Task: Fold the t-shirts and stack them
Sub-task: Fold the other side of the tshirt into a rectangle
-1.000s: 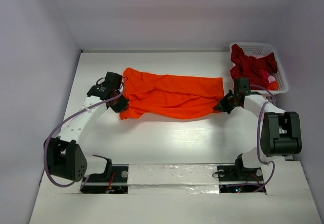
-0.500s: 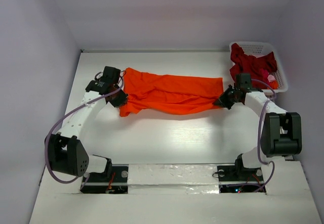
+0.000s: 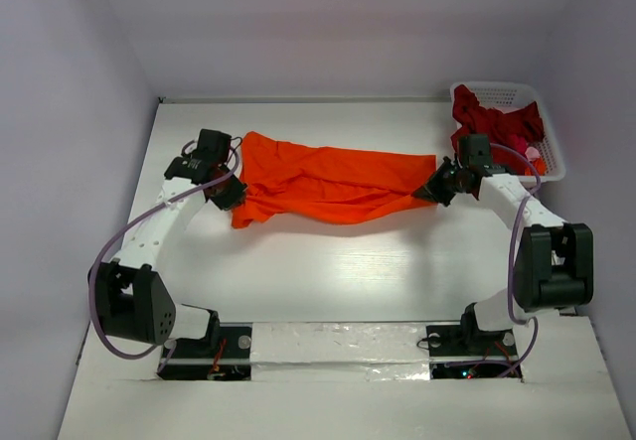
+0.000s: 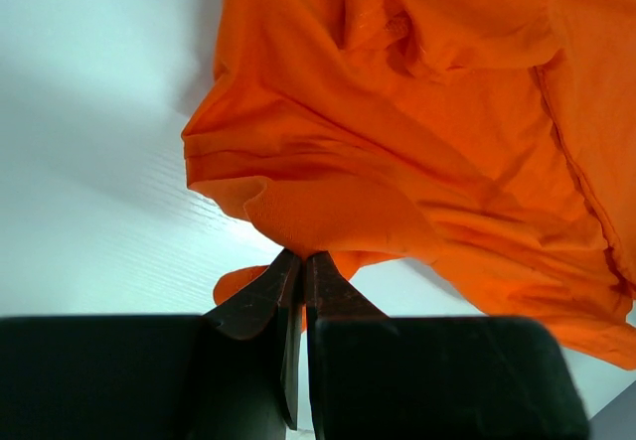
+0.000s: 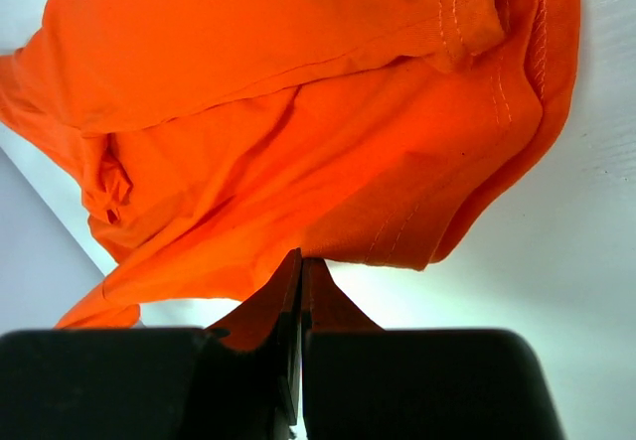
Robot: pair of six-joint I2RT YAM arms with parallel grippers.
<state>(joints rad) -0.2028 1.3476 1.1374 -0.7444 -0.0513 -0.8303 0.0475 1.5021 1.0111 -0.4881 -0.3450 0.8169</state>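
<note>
MOVED: both arms carried the near hem of the orange t-shirt (image 3: 333, 182) farther back | TOOLS: left gripper (image 3: 231, 194), right gripper (image 3: 427, 191) each pinch that hem | SHIRT: stretched on table (image 3: 328, 271) between them | STEP: lengthwise fold | NEXT: likely lay hem level on far edge, release

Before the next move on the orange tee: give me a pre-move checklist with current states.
1. Is the left gripper shut on the orange t-shirt edge: ok.
2. Is the right gripper shut on the opposite end: ok.
3. Cloth smooth between them: not ok, creased and bunched toward the left end.
4. Is the red t-shirt in the basket, apart from the orange one: ok.
5. Layers pinched by each gripper: cannot tell.
</note>
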